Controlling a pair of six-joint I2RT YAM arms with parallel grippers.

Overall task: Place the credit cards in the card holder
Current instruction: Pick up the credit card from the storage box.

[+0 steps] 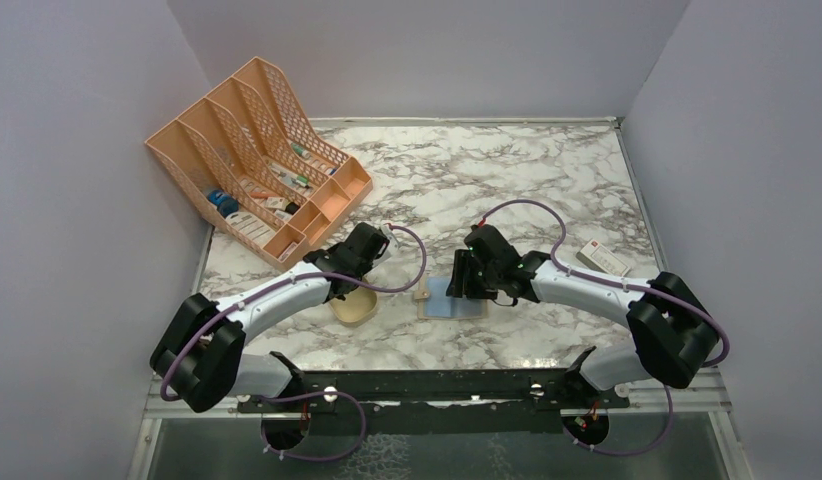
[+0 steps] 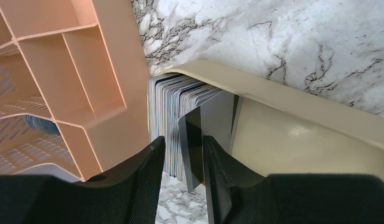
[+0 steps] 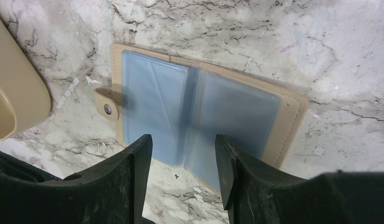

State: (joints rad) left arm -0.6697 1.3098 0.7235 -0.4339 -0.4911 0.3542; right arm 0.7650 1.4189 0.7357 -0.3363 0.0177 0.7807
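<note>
Marbled counter point(image 1: 487, 170): credit cards point(image 2: 181, 107) stand on edge in the beige dish point(image 2: 297, 135), one between the left fingers point(image 2: 143, 186) (grip unclear) — card holder point(image 3: 199, 116) lies open rightward, under spread, empty right fingers point(image 3: 134, 177).

The bench point(image 1: 467, 170) is white with wiggly grey lines. The card holder point(image 3: 199, 116) is tan with pale blue inside. The dish point(image 2: 293, 140) is beige. The rack point(image 1: 257, 150) is light orange with little holes. The cards point(image 2: 181, 98) are grey. The left hand point(image 2: 183, 158) and right hand point(image 3: 183, 158) are black.
</note>
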